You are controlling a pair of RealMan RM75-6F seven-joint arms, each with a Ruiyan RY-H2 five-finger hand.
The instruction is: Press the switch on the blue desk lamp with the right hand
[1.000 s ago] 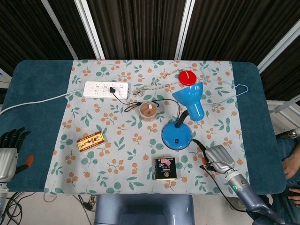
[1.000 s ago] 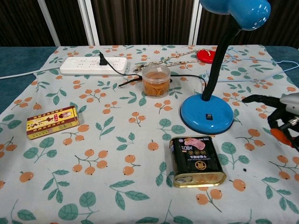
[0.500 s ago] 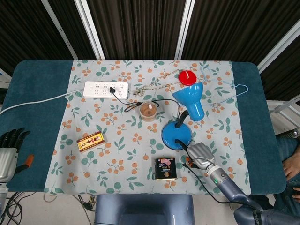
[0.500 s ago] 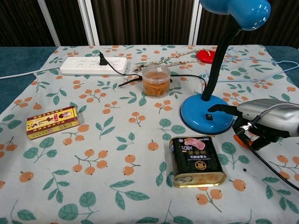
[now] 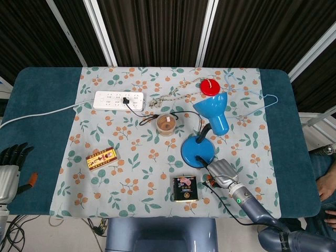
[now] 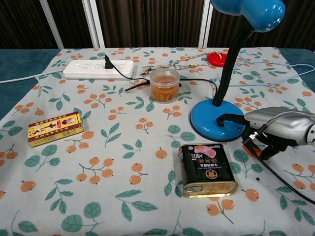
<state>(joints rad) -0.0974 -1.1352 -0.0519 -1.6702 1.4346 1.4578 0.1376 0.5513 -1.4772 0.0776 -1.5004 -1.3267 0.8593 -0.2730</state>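
The blue desk lamp stands right of centre, with its round base (image 5: 195, 149) (image 6: 211, 127) and its shade (image 5: 213, 112) (image 6: 249, 11) on a black bent neck. My right hand (image 5: 221, 170) (image 6: 276, 126) lies just right of the base. One dark finger (image 6: 229, 118) stretches out onto the top of the base and covers the spot where the switch sits, while its other fingers are curled under. The lamp shows no light. My left hand (image 5: 8, 167) hangs above the far left table edge, holding nothing, fingers apart.
A dark tin can (image 5: 185, 188) (image 6: 206, 168) lies just in front of the lamp base, close to my right hand. A jar (image 5: 167, 124) (image 6: 164, 84), a white power strip (image 5: 118, 99), a small box (image 5: 102, 158), a red disc (image 5: 209, 86) and a wire hanger (image 5: 252, 100) lie around.
My right hand has moved a little left to the lamp base, and its outstretched finger now lies on the base over the switch. The left hand has not moved.
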